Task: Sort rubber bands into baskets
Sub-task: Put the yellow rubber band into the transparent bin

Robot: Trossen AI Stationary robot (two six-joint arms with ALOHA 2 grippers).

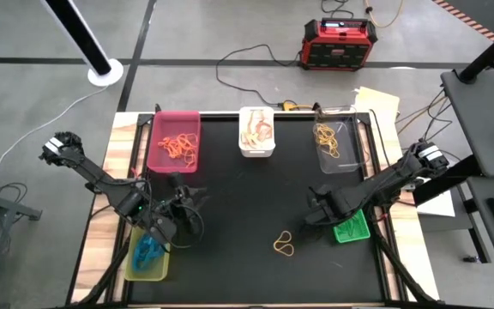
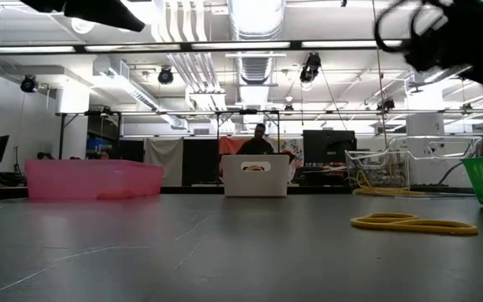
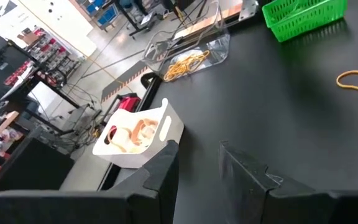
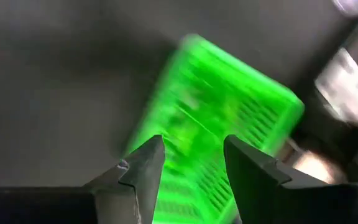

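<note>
No readable writing. Right gripper (image 4: 188, 171) – jaws apart, empty – points at the green basket (image 4: 229, 124). Left gripper (image 3: 197, 168), also apart, hangs near the yellow-green basket (image 1: 148, 257); a yellow band (image 1: 284, 245) lies on the mat.

Two dark jointed arms (image 1: 101, 180) — white-tipped bases

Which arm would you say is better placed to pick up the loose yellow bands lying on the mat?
The right, probably. Its open gripper hangs beside the green basket, nearer the yellow bands. The left gripper, also open, sits across the mat by the yellow-green basket.
</note>
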